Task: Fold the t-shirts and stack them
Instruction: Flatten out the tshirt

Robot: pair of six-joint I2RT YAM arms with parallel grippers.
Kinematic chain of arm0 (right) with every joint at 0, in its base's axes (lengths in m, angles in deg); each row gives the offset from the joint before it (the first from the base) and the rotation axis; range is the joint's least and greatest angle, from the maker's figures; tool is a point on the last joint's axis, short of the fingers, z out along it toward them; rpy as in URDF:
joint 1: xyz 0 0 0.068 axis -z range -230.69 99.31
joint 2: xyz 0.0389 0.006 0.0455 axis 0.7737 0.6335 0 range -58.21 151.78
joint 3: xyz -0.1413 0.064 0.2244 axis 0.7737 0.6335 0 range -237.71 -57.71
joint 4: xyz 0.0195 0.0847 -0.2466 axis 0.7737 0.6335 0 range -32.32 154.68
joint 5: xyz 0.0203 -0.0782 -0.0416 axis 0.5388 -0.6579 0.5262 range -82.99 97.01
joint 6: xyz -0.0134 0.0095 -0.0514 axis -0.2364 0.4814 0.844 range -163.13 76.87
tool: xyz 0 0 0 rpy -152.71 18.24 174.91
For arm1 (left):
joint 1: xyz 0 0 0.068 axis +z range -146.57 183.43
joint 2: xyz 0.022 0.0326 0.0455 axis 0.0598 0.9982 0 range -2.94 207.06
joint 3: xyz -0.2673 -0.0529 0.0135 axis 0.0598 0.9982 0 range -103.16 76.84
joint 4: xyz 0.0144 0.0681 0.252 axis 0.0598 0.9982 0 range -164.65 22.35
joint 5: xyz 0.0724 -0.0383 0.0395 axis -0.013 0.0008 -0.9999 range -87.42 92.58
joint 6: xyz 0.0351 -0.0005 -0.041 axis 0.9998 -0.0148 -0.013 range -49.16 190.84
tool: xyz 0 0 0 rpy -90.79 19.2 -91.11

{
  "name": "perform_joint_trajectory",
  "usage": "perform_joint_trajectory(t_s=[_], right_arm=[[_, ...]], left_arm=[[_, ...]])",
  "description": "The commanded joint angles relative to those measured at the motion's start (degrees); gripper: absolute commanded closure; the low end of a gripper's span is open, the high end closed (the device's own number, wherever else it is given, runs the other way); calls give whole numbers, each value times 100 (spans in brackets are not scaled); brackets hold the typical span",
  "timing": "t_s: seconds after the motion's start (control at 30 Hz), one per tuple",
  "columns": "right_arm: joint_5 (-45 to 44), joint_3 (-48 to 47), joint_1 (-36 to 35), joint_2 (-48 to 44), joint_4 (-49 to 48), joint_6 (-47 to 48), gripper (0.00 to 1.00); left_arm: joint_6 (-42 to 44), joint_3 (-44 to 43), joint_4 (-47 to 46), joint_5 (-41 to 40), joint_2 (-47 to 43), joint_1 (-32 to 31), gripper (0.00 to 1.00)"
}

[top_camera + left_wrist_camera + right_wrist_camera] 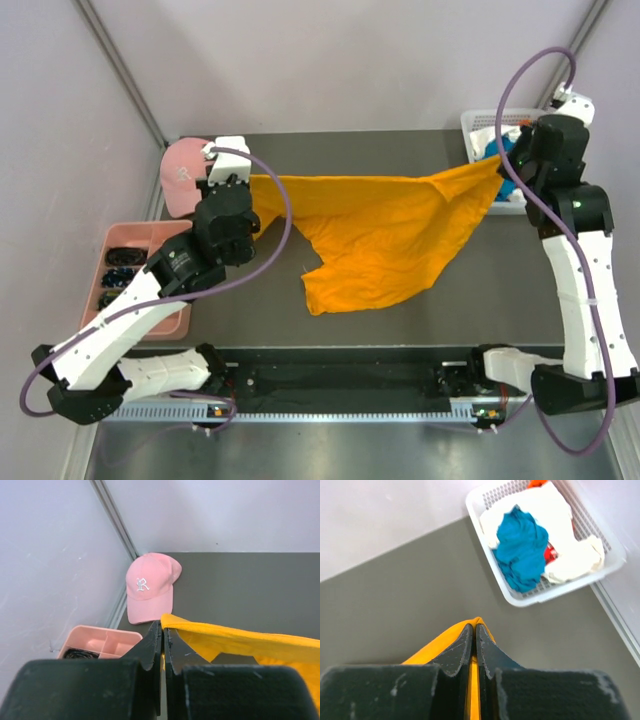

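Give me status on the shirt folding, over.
Left pincer and right pincer shut on orange t-shirt, a corner each. Shirt strung between them, middle hanging down. Pink cap just beyond the left one.

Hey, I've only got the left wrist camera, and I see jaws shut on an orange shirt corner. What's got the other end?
Observer: The right gripper is shut on the opposite corner of the shirt.
Operator: Is it spread out?
Observer: Its far edge stretches from there to the left gripper; the rest trails as a loose, uneven flap toward the near side.
Operator: Any other shirts around?
Observer: A teal shirt and white cloth lie in a basket at the table's far right corner.
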State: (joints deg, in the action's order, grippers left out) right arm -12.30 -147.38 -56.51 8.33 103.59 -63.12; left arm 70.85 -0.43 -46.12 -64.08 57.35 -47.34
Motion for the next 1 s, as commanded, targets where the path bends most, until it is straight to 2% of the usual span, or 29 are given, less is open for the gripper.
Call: perform_joint_trajectory(t_s=[0.0, 0.23, 0.57, 0.67, 0.8, 0.9, 0.97], right_arm=[[182, -822, 64, 332, -223, 161, 100], [577, -1905, 55, 1036, -231, 539, 100], [1183, -2696, 55, 1528, -469, 900, 100], [1385, -2530, 55, 1423, -451, 865, 100], [1491, -1724, 64, 905, -452, 734, 100], [1667, -995, 46, 326, -320, 550, 100], [1886, -528, 55, -174, -302, 409, 100]], left_arm=[[1332, -340, -1059, -348, 0, 23, 100], [2152, -552, -2149, -138, 342, 23, 100], [2319, -719, -2326, 135, 765, 93, 100], [2197, -719, -2125, 144, 712, 93, 100], [1637, -666, -1520, 144, 440, 84, 100], [794, -596, -492, 363, 106, 93, 100], [309, -439, 361, 810, -192, 93, 100]])
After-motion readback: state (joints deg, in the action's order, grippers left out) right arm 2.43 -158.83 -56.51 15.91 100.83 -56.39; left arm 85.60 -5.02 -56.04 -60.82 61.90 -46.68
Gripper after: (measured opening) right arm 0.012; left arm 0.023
